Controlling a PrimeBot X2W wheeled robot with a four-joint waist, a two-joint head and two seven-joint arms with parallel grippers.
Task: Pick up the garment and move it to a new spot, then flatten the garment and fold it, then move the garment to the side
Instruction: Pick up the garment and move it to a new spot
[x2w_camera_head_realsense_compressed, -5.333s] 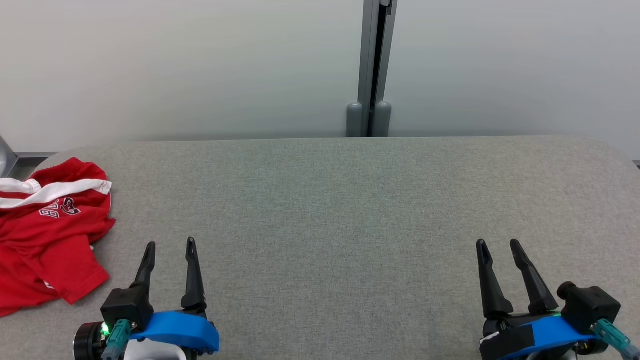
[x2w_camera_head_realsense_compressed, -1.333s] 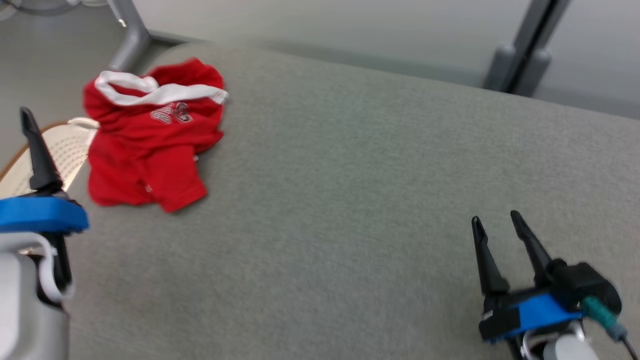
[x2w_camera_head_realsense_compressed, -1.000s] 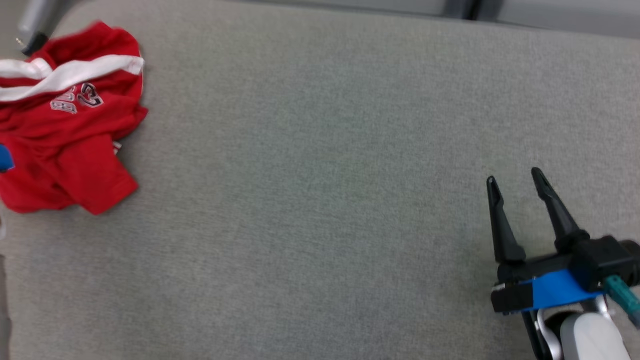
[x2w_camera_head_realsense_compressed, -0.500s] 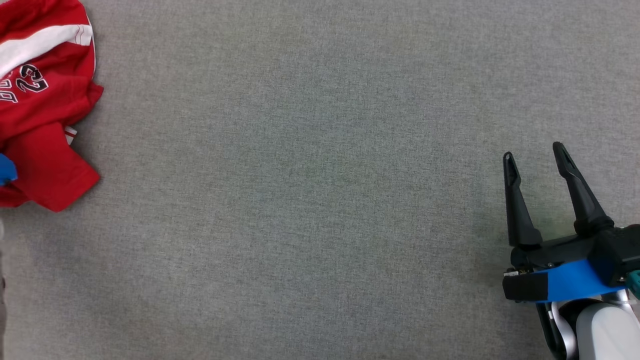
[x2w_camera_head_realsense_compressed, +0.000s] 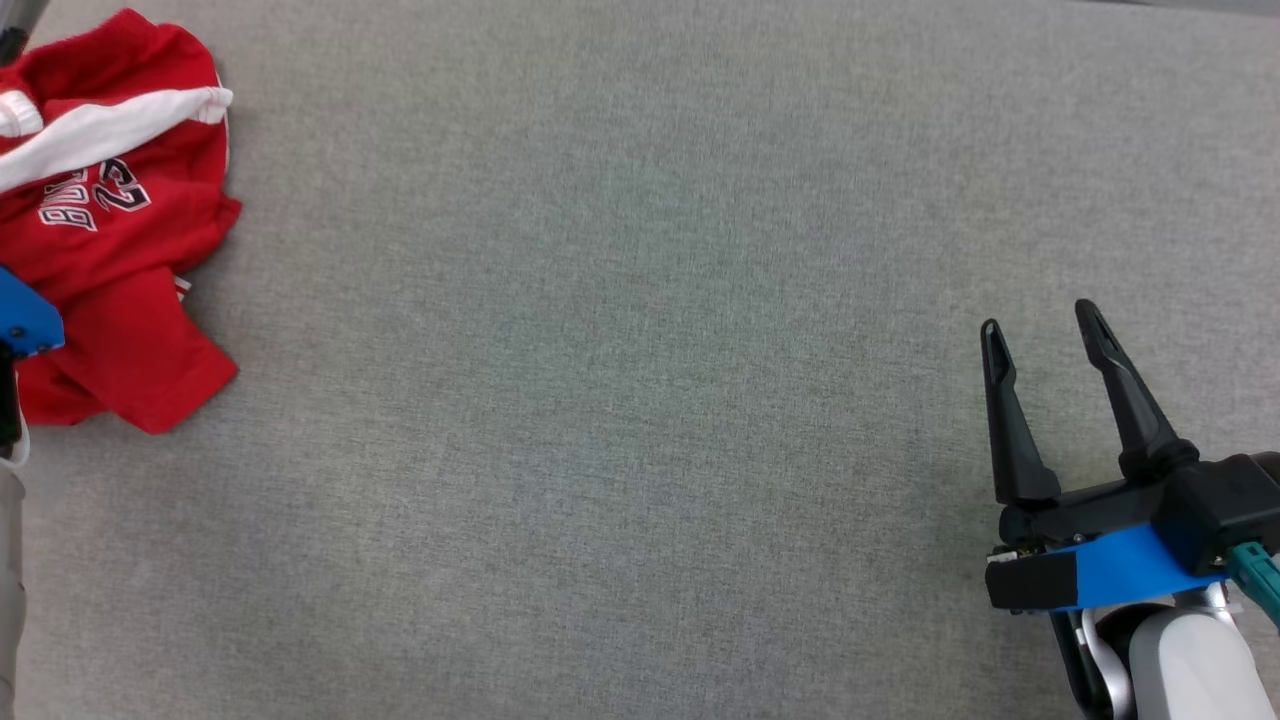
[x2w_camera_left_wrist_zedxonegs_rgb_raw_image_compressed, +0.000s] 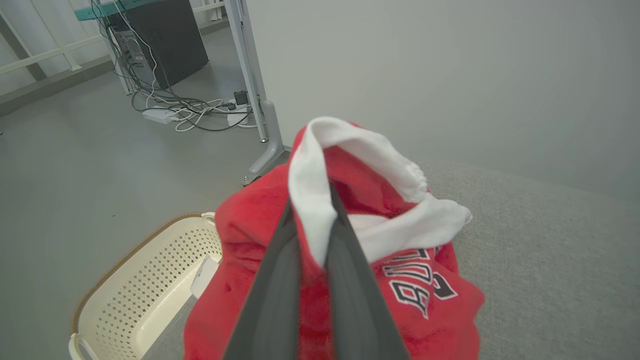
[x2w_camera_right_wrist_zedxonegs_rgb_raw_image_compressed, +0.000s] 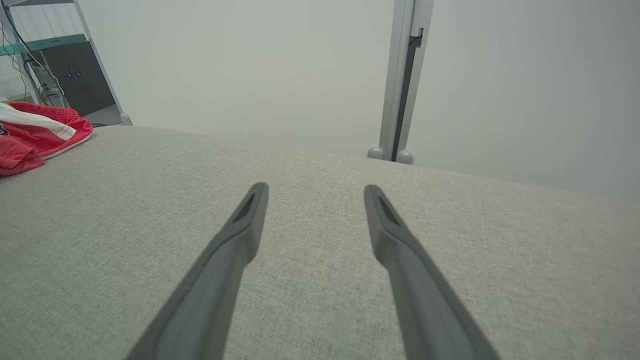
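The red garment (x2w_camera_head_realsense_compressed: 110, 250), crumpled and crossed by a white band, is seen lying at the far left corner of the grey padded table (x2w_camera_head_realsense_compressed: 640, 350). A fold of that band is pinched between the two fingers of the left gripper (x2w_camera_left_wrist_zedxonegs_rgb_raw_image_compressed: 311, 197), which are pressed close together on the cloth. The right gripper (x2w_camera_head_realsense_compressed: 1038, 318) is held over bare table surface at the near right, well apart from the garment, with its fingers spread and nothing between them, and a cream perforated basket (x2w_camera_left_wrist_zedxonegs_rgb_raw_image_compressed: 165, 260) is seen on the floor beside the table's left edge.
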